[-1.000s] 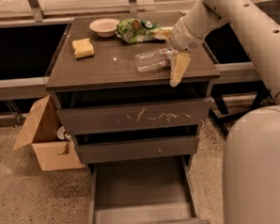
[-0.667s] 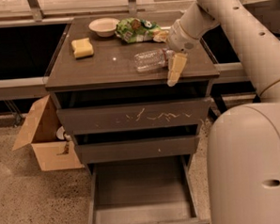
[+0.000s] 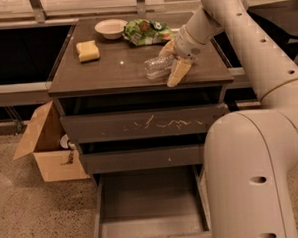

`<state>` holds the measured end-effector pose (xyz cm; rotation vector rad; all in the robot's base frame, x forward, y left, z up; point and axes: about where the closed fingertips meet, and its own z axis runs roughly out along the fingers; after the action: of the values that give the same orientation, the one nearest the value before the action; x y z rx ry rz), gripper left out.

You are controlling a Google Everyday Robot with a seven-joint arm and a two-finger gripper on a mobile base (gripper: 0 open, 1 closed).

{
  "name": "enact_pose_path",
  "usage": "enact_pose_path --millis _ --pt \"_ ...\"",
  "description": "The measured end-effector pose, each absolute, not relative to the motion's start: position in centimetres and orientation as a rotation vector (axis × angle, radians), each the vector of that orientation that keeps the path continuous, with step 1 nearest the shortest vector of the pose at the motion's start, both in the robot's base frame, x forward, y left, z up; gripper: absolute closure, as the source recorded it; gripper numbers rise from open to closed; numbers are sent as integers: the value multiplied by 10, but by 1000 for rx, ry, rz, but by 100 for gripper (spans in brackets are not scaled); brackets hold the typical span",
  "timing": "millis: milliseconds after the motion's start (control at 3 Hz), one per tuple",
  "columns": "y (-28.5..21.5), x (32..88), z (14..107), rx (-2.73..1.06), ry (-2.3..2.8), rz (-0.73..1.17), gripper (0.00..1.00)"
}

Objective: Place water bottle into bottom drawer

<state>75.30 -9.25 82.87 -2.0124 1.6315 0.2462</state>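
The water bottle (image 3: 155, 68) lies on its side on the cabinet top (image 3: 111, 68), near the front right. My gripper (image 3: 168, 67) is at the bottle's right end, open, with one pale finger (image 3: 177, 72) in front of the bottle and the other behind it. The bottom drawer (image 3: 148, 203) is pulled out below, and its smooth floor is bare.
A white bowl (image 3: 110, 28), a green snack bag (image 3: 145, 31) and a yellow sponge (image 3: 88, 50) sit on the cabinet top. The scratched top drawer front (image 3: 144, 123) and the middle drawer (image 3: 141, 159) are nearly shut. A cardboard box (image 3: 45, 146) stands at the left. My body (image 3: 252, 175) is at the right.
My gripper has moved left along the cabinet top, up to the bottle's right end. The bottle and the drawers have stayed put.
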Motion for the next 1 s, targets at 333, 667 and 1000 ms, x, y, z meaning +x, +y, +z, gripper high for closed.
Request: enact_pose_path --millis 333,667,1000 --pt "-91 750 836 -2013 1610 239 60" --pt "-86 735 854 -2004 1579 224 82" --pt "-70 697 880 -1926 1532 239 100"
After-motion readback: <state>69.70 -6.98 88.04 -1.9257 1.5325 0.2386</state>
